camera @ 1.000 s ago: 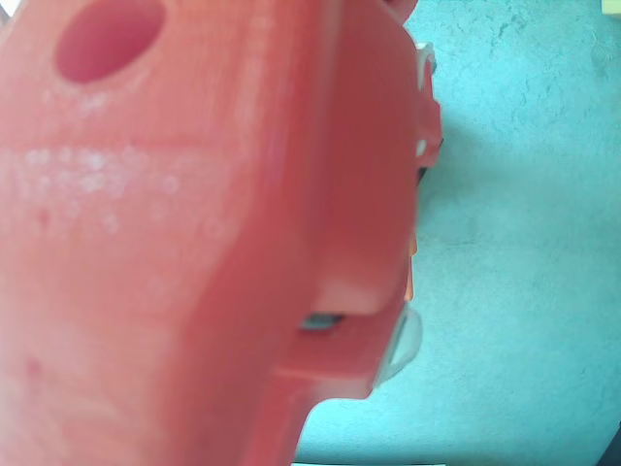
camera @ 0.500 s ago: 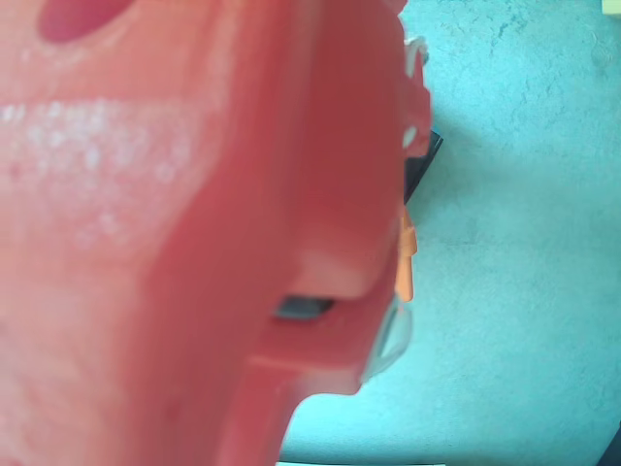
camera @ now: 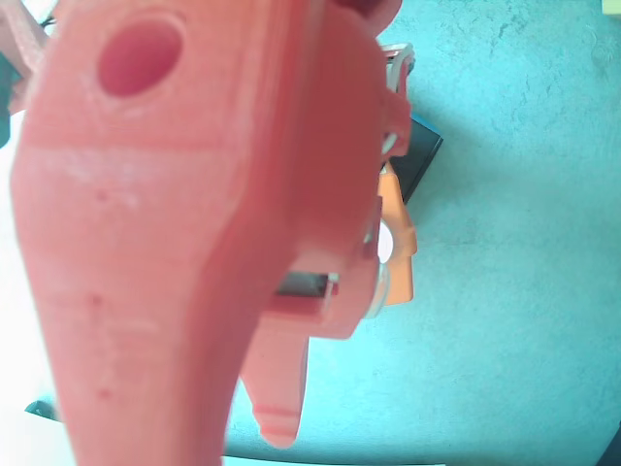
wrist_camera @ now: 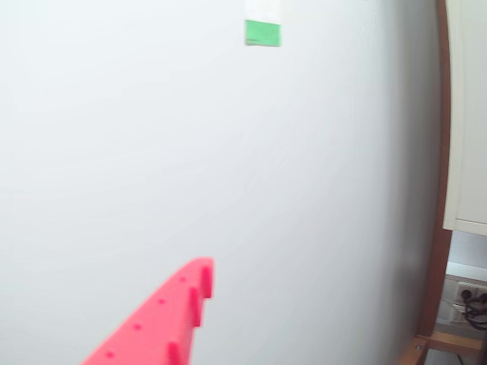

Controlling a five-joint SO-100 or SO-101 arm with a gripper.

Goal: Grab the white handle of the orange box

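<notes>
My red arm (camera: 175, 223) is very close under the overhead camera and fills most of that view. Only a strip of the orange box (camera: 400, 254) shows past its right edge, with a rounded white latch (camera: 385, 243) on it. I cannot make out the white handle; the arm hides it. The wrist view shows a bare pale wall and one red finger (wrist_camera: 171, 323) of my gripper (wrist_camera: 199, 277) rising from the bottom edge. The other finger is out of view, so the jaws' state does not show. Nothing is seen between them.
A flat black box (camera: 419, 155) lies just above the orange box on the teal table surface (camera: 524, 243). In the wrist view a green sticker (wrist_camera: 262, 33) is high on the wall, and a white cabinet (wrist_camera: 466, 114) and wall sockets (wrist_camera: 466, 293) are at the right.
</notes>
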